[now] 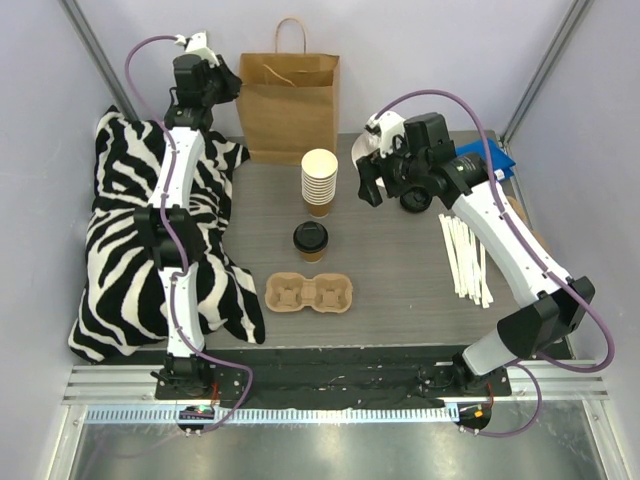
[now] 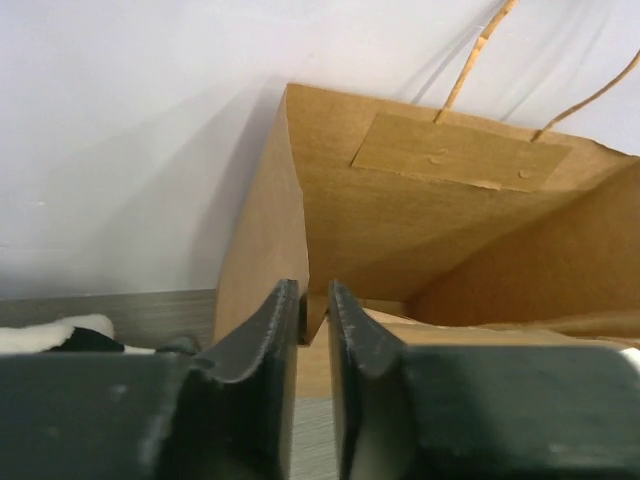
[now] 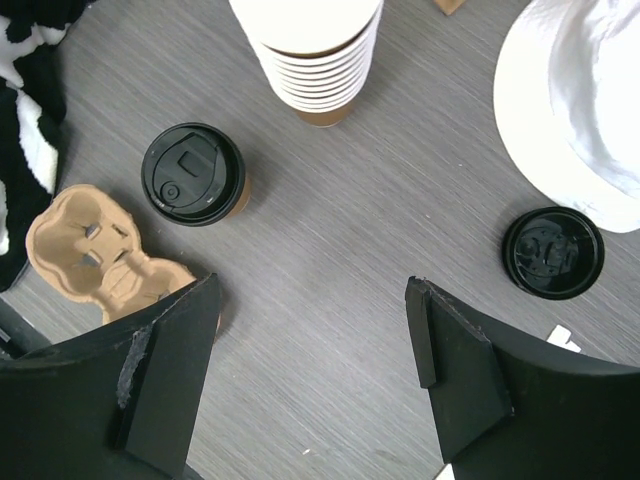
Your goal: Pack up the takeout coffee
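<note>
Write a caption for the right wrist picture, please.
Open right end effector hovers above the lidded takeout coffee, cup stack and pulp carrier.

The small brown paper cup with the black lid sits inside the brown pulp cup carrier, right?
No: the black-lidded brown paper cup stands on the grey table beside the brown pulp cup carrier, not inside; the top view shows it.

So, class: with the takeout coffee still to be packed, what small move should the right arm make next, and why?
Probably shift the open right gripper sideways over the kraft-brown paper cup with the black plastic lid. It hangs over the grey tabletop, to one side of that cup, while the left gripper is at the rim of the brown paper bag, nearly closed.
</note>
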Action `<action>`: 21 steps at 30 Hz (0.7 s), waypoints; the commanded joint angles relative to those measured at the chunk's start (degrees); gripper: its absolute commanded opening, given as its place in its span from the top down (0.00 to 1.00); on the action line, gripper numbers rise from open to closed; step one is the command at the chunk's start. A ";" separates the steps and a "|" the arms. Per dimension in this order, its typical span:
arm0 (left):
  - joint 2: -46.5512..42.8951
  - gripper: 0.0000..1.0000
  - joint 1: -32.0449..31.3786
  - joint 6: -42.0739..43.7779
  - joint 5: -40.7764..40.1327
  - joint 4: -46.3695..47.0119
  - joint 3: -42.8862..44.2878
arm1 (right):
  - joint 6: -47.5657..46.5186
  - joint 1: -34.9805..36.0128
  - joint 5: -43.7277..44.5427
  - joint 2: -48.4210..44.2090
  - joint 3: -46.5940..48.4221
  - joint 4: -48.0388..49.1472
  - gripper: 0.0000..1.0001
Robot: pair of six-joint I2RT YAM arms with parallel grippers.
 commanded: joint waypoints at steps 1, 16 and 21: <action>-1.45 0.85 0.13 0.45 0.62 -0.01 0.90 | 0.10 -1.01 0.14 -2.56 2.45 0.38 0.18; -4.87 1.00 0.13 -20.37 4.05 21.42 -1.04 | 0.62 -6.29 2.34 -6.34 0.69 1.08 0.18; -5.40 1.00 -1.28 -25.02 5.01 25.04 1.34 | 0.71 -7.69 3.83 -8.01 -0.01 1.35 0.18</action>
